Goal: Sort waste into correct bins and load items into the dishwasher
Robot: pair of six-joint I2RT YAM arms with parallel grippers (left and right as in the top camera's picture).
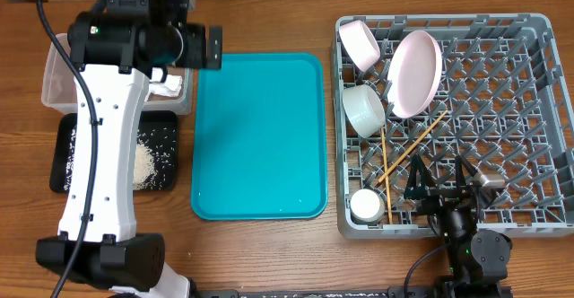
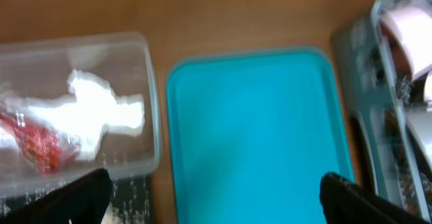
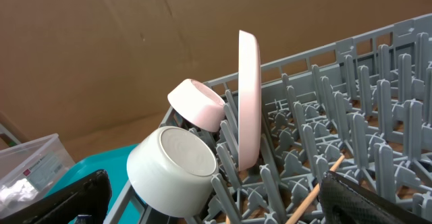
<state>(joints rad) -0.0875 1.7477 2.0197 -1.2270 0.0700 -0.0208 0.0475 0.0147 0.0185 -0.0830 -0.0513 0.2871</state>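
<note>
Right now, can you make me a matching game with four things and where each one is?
Things:
1 napkin
2 rice
3 plate
4 teal tray

Places:
A on the black tray
B in the tub
C standing on edge in the rack
D flat on the table

Pairs: 1-B, 2-A, 3-C, 4-D

Napkin (image 2: 101,109), wrapper (image 2: 37,140) inside clear tub (image 2: 150,69)
</note>
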